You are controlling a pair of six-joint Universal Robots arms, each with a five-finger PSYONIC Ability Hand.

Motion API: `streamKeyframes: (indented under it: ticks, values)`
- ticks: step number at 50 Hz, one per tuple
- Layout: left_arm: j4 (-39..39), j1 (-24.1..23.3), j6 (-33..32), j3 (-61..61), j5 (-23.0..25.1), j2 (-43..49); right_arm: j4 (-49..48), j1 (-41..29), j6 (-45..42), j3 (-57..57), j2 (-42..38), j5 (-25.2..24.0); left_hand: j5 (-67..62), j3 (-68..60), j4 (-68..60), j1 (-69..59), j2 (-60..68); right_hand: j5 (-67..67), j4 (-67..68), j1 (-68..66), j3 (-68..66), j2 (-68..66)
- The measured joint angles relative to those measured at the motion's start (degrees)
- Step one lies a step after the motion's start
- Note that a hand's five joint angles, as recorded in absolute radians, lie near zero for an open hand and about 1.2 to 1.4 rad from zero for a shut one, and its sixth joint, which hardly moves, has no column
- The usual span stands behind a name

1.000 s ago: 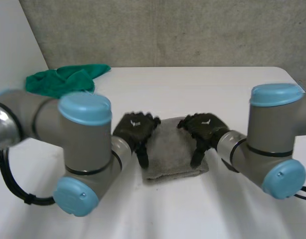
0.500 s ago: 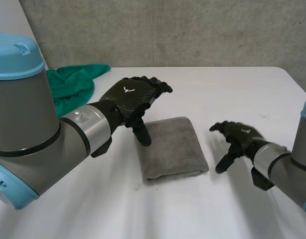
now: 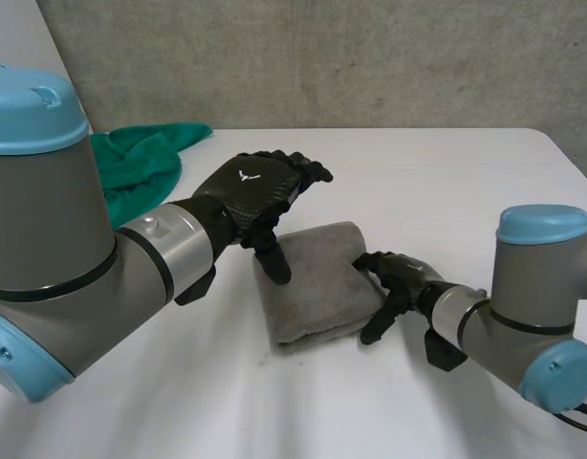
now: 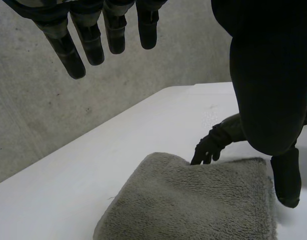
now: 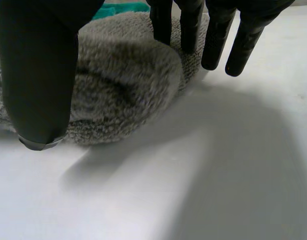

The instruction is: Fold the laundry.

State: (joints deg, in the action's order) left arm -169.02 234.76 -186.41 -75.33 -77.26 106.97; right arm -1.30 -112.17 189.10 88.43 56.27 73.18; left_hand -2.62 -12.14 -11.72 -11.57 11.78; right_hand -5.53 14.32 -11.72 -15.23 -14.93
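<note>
White table (image 3: 446,172): folded grey towel (image 3: 322,277), right hand (image 3: 401,274) touching its edge.

A white table (image 3: 446,172) carries a folded grey towel (image 3: 324,287) near its middle, and a crumpled green cloth (image 3: 141,164) well apart, at the far left corner.

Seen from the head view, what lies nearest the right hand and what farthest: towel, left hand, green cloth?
1. The towel, at the fingertips of the right hand.
2. The left hand, above the towel's other side.
3. The green cloth, far back on the left.
</note>
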Motion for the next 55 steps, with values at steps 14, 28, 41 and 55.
streamKeyframes:
  ticks: [14, 28, 41, 55]
  values:
    - [-0.08, 0.27, 0.0, -0.04, -0.11, 0.06, -0.07, -2.2, 2.46, -6.76, -4.89, 0.83, 0.0, 0.0, 0.0, 0.0, 0.0, -24.59, 28.31, -19.79, -27.43, -27.0]
    - [-0.16, 0.35, 0.01, -0.09, -0.19, 0.27, 1.45, -0.53, 3.25, -26.11, -12.29, 3.02, 0.0, 0.0, 0.0, 0.0, 0.0, -47.88, 53.66, -39.24, -52.2, -50.27]
    - [-0.23, 0.34, 0.51, -0.09, -0.33, 0.74, 14.28, 12.72, -4.0, -68.06, -34.22, 11.58, 0.0, 0.0, 0.0, 0.0, 0.0, -48.39, 53.67, -39.57, -52.2, -50.27]
    - [-0.37, 0.34, 1.4, -0.08, -0.45, 1.4, 12.95, 27.95, -9.33, -83.54, -43.35, 12.69, 0.0, 0.0, 0.0, 0.0, 0.0, -49.02, 53.67, -39.57, -52.54, -50.87]
